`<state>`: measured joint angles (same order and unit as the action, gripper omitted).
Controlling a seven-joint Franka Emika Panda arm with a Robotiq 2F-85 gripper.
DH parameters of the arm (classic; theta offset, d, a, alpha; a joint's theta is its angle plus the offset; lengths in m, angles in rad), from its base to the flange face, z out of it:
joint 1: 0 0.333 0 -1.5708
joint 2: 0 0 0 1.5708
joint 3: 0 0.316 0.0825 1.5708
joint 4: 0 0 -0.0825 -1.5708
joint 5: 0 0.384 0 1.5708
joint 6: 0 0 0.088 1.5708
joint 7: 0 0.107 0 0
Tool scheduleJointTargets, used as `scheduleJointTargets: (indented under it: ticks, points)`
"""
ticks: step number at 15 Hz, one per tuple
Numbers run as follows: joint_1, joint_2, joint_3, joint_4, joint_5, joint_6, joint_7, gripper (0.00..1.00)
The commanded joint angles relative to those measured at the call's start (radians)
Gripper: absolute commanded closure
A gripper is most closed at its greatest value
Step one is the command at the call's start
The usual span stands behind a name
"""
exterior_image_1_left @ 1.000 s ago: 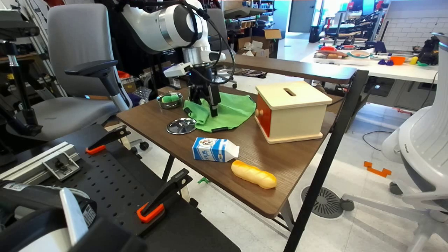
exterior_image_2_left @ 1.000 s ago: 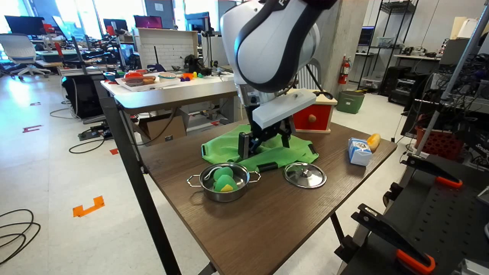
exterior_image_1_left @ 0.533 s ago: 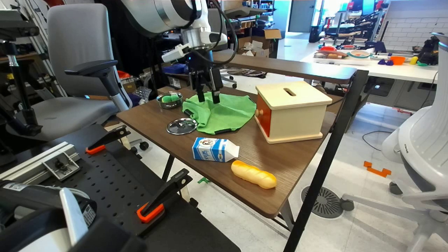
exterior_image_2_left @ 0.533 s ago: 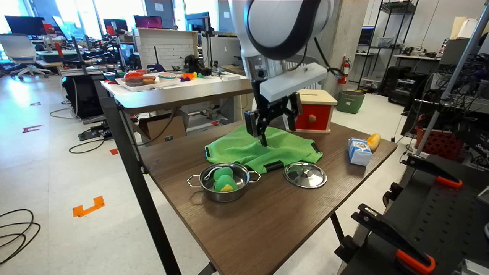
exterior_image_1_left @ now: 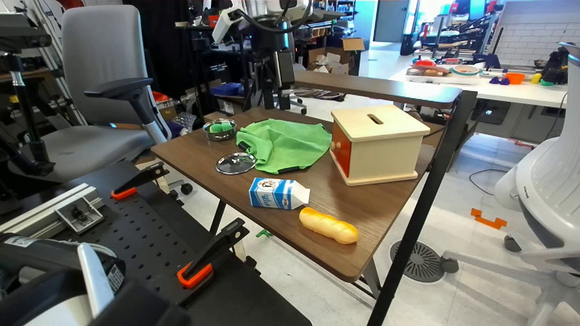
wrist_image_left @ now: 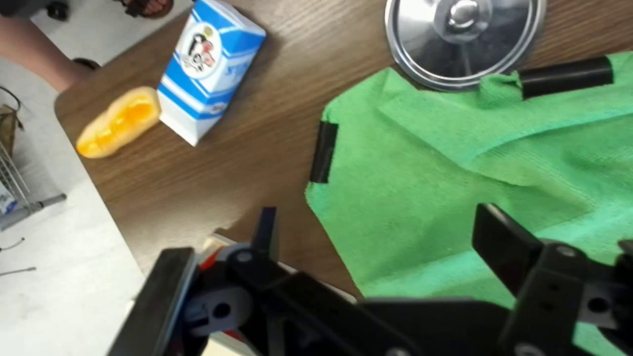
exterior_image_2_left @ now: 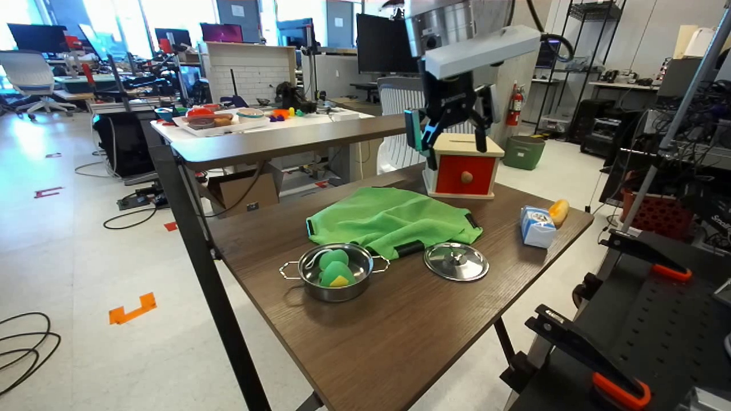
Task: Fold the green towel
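Observation:
The green towel [exterior_image_2_left: 394,217] lies rumpled on the brown table, with a raised crease across it and dark strips on its edges. Two dark strips show plainly in the wrist view. Well above the cloth, my gripper [exterior_image_2_left: 457,157] hangs in the air, its jaws wide apart and holding nothing. In the wrist view the gripper [wrist_image_left: 377,212] spans the towel's side edge: one finger appears over bare table, the other over green cloth [wrist_image_left: 420,188]. Both exterior views show a gap between the gripper [exterior_image_1_left: 277,107] and the towel [exterior_image_1_left: 294,145].
A tan wooden box [exterior_image_1_left: 380,154] with a red front stands beside the towel. Close to the cloth are a steel pot [exterior_image_2_left: 336,291] holding green toys and its lid [exterior_image_2_left: 456,262]. A milk carton [exterior_image_1_left: 277,194] and toy bread [exterior_image_1_left: 328,225] lie towards a table end.
My gripper has risen from the towel and shifted towards the box, its jaws staying apart. The towel's flap near the pot and lid has moved slightly and settled.

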<state>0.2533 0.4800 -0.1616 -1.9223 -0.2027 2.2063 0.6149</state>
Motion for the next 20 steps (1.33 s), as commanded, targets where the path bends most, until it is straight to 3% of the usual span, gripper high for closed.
scheduleJointTargets:
  ticks: [1,6,10,14,20]
  points:
    - [-0.036,-0.078,0.015,-0.128,-0.003,-0.022,0.063,0.0]
    - [-0.082,-0.045,0.01,-0.194,-0.016,0.028,0.096,0.0]
    - [-0.107,-0.005,-0.003,-0.2,-0.031,0.139,0.099,0.0]
    - [-0.094,0.042,-0.043,-0.193,-0.054,0.291,0.147,0.0]
    - [-0.069,0.096,-0.073,-0.195,-0.046,0.385,0.198,0.0]
